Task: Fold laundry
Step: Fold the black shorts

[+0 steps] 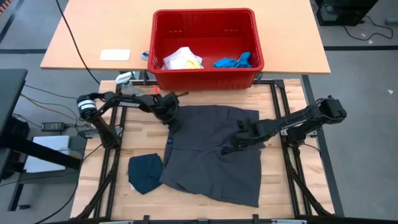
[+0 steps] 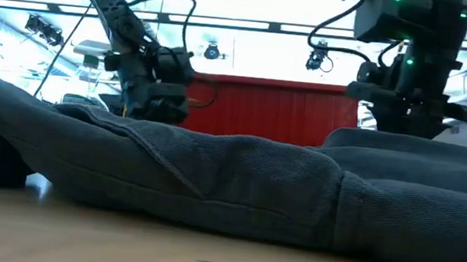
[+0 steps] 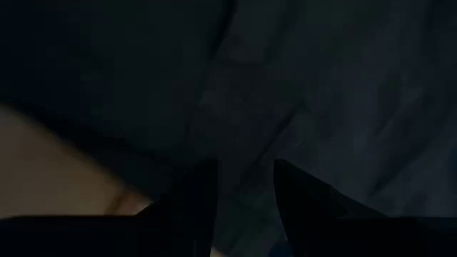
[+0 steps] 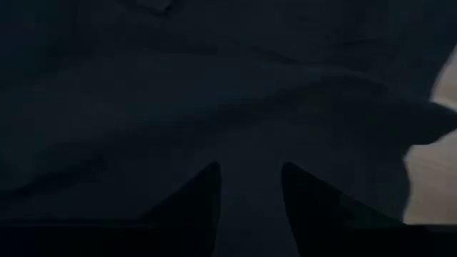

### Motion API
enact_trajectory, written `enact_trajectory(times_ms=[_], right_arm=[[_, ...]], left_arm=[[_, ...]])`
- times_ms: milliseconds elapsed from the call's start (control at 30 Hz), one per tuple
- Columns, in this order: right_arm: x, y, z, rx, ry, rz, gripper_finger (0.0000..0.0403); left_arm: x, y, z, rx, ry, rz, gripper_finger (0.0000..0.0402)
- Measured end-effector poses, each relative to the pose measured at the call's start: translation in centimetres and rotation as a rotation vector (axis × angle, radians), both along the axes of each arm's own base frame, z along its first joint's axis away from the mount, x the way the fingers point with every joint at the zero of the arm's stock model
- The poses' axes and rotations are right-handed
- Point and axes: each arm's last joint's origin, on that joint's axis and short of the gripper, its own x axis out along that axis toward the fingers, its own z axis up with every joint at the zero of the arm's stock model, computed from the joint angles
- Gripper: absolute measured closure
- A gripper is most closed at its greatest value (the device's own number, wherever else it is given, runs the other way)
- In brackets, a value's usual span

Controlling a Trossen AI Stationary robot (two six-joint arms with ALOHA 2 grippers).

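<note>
1. The step in hand looks like the first fold of the dark grey shorts (image 1: 214,155), which lie spread over the middle of the wooden table (image 1: 280,199), with both grippers over the cloth.
2. The left gripper (image 1: 169,118) sits at the shorts' far left corner, by the waistband edge; its wrist view shows the fingers (image 3: 193,200) partly apart and just above grey cloth — whether a fold is pinched between them I cannot tell.
3. The right gripper (image 1: 239,140) is on the shorts' right middle, fingers (image 4: 200,200) likewise partly apart over cloth, grip unclear.
4. The next move probably calls for both grippers to secure an edge and carry it across together, keeping the cloth flat.
5. The shorts look thick and soft, lying mostly flat with low ridges — the near hem is skewed.
6. A small navy piece (image 1: 145,173) lies touching the shorts' left side; a bright blue piece (image 1: 233,61) and a pale yellowish garment (image 1: 182,60) wait in the red basket (image 1: 205,78) beyond the table.
</note>
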Motion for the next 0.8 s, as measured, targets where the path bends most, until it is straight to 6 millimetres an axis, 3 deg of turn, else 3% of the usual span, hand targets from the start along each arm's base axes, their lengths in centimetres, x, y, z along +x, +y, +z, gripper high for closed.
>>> enact_trajectory(times_ms=[267, 400, 500, 633, 800], right_arm=[[0.0, -1.4, 0.7, -0.008, -0.046, -0.06, 0.0248], [-0.2, -2.5, 0.7, 0.006, -0.022, -0.117, 0.0248], [-0.6, -2.8, 0.5, 0.108, 0.024, -0.144, 0.0251], [-0.8, -1.5, 0.5, 0.232, 0.064, -0.04, 0.0253], [-1.0, 1.2, 1.7, 0.22, 0.001, 0.268, 0.0253]], left_arm=[[-3.4, 1.6, 0.5, -0.007, 0.092, 0.028, 0.026], [-4.1, 1.6, 1.5, 0.007, 0.08, 0.022, 0.026], [-4.4, 1.5, 2.4, 0.025, 0.053, 0.017, 0.026], [-4.7, 0.3, 4.3, 0.018, -0.06, -0.111, 0.026], [-4.7, -3.3, 7.7, 0.026, -0.311, -0.426, 0.026]])
